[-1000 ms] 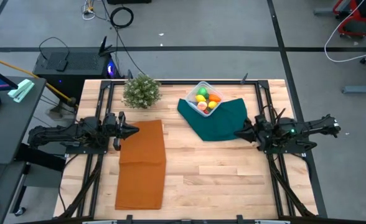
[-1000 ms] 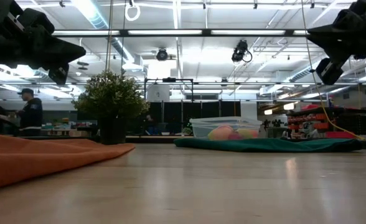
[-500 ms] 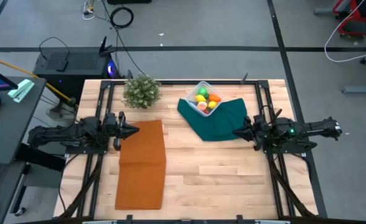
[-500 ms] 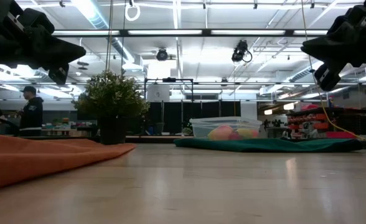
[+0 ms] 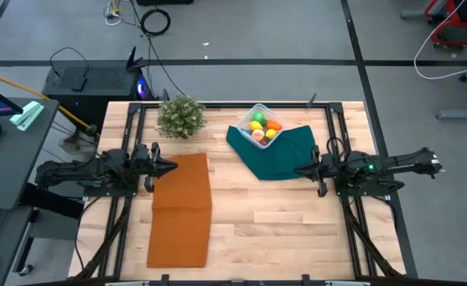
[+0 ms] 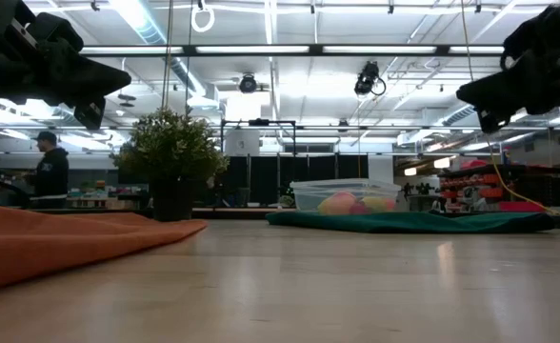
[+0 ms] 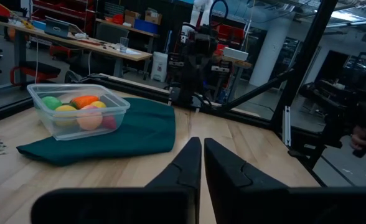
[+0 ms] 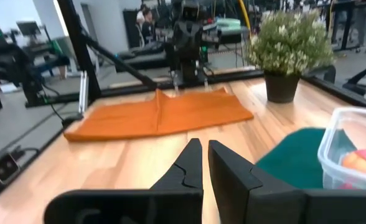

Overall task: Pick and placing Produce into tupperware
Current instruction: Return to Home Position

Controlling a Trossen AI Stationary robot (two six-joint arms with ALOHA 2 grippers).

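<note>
Produce (image 5: pixel 262 127) sits inside tupperware (image 7: pixel 91 113) on green cloth (image 5: pixel 285 156) | light, smooth, rounded toys; thin box likely flexes, hold by rim | left gripper (image 5: pixel 172 167), right gripper (image 5: pixel 299 168): fingers together, empty

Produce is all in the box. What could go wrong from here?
Right hand hangs shut close to the green cloth edge; dipping could snag it and drag the tupperware resting on it, which has no lid, so the produce might spill. Left hand is over the orange cloth edge; a low move could bunch it.
</note>
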